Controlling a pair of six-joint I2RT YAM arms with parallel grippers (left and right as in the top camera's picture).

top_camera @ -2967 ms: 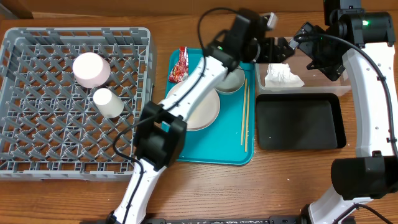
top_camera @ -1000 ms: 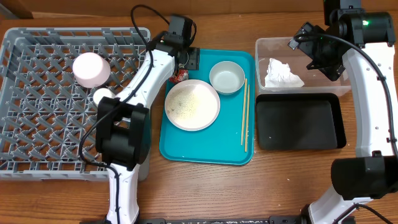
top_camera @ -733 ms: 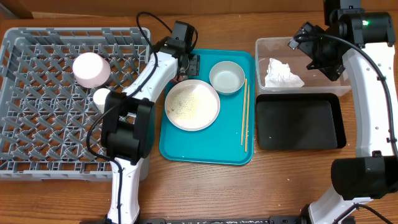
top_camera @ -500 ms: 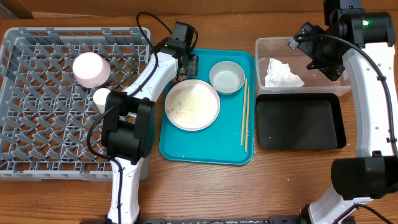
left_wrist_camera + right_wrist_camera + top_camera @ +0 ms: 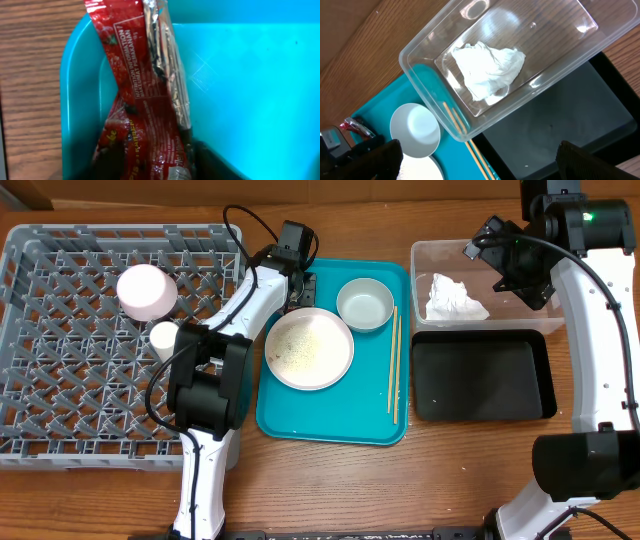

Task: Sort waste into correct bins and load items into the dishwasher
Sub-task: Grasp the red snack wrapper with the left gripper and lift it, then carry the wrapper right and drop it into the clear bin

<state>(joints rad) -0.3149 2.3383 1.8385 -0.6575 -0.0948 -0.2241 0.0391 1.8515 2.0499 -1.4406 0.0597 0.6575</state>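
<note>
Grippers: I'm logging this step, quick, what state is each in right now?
Left gripper: straddles the red wrapper; grip cannot be told.
Right gripper: open, empty.

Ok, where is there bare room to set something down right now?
The shallow black rectangular tray is bare. The grey lattice dish rack is free in front of the pinkish bowl and small white cup. The teal serving tray has a bare front strip; its back, around the left gripper and red wrapper, is crowded.
</note>
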